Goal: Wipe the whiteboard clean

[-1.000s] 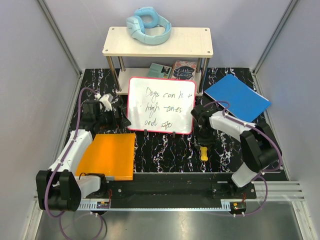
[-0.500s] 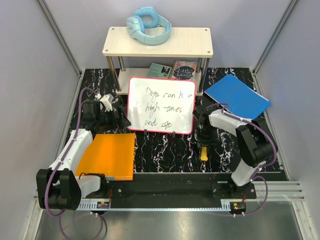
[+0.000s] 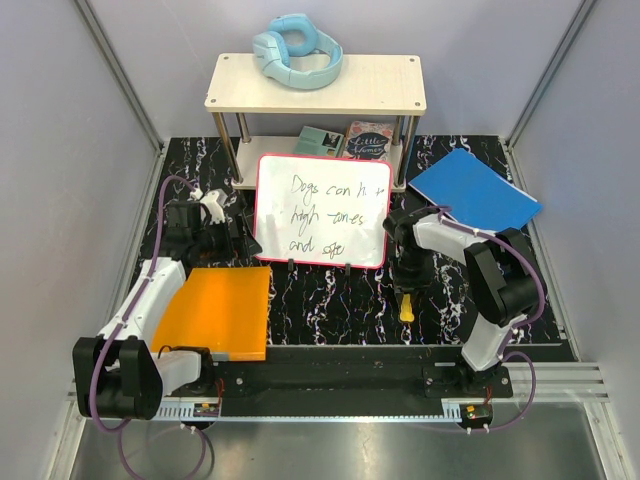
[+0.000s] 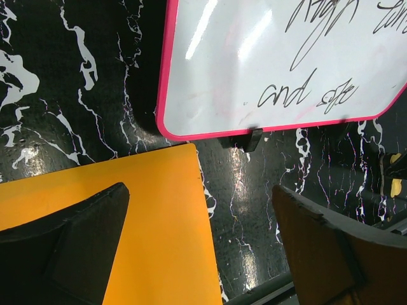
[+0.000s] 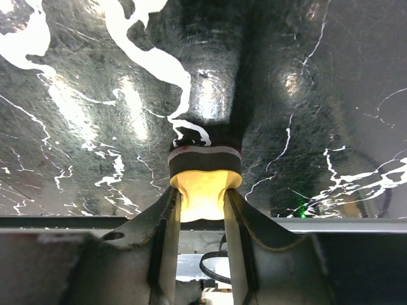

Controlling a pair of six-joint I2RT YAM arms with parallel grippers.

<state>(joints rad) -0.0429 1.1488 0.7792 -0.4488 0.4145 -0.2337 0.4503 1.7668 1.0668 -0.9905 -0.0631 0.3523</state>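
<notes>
The step in hand is picking up the wiping tool; no wiping has begun. The whiteboard (image 3: 320, 210) stands at the centre of the top view, propped on small black feet on the black marbled desk (image 3: 330, 300), with all three lines of dark handwriting on it. In the left wrist view its lower corner fills the upper right of the frame, the pink rim just above the orange sheet (image 3: 215, 310).

The right claw (image 3: 407, 295) is down at the desk right of centre, below the board's lower right corner. The right wrist view shows it clenched on the yellow eraser (image 5: 205, 184), one finger against each side of the narrow yellow body, the dark felt band pointing away from the camera. The eraser appears to rest on the desk, not yet lifted.

The left claw (image 3: 212, 222) sits released just left of the board, its fingers spread wide over the orange sheet and holding nothing.

Next, I judge, the right arm must lift the eraser, carry it up and left to the board, and press the felt flat on the writing. The board only leans on its feet, so a hard push could tip it; the left claw is well placed to steady the rim.
</notes>
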